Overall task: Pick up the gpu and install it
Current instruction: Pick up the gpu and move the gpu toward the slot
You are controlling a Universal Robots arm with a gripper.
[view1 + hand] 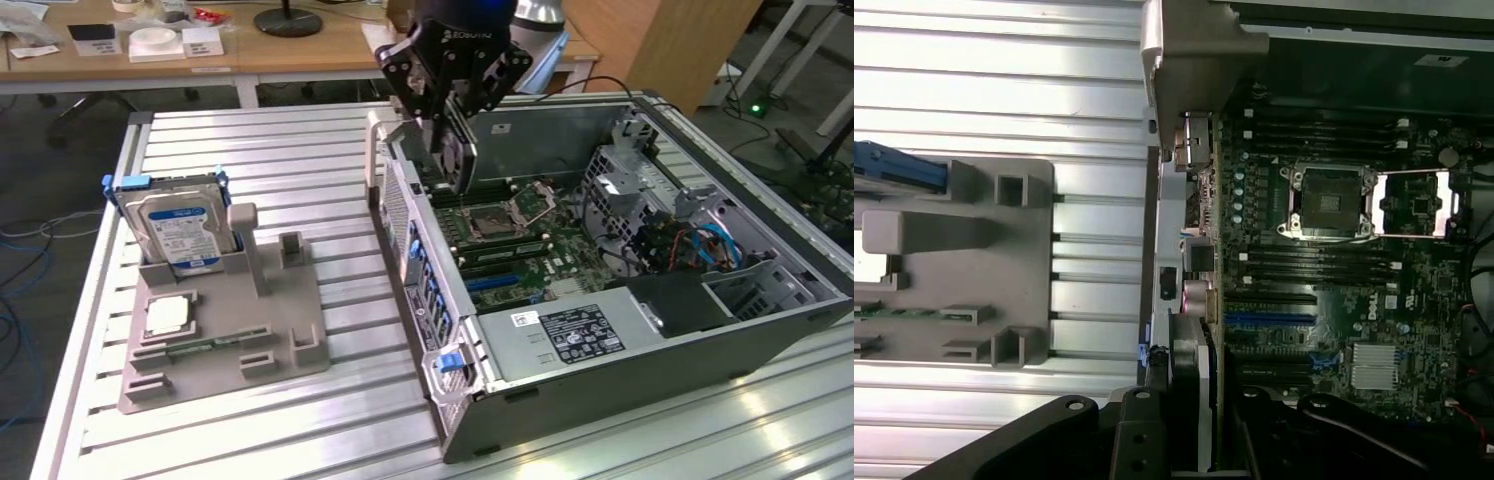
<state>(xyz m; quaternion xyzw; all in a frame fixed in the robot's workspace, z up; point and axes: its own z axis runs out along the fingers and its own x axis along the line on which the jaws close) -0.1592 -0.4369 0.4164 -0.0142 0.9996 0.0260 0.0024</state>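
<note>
Gripper [451, 115] closed on the gpu [458, 160], card held on edge and hanging down. Gpu is in the air over the open computer case [747, 330], close to the case's port-side wall, above the motherboard [534, 250], not seated. Processor socket [497, 222] inside the case, near the card's lower end. On the bench [267, 150], to the exterior view's left of the case: grey holder [227, 340] with hard drive [180, 225] upright, processor chip [167, 315] flat
</note>
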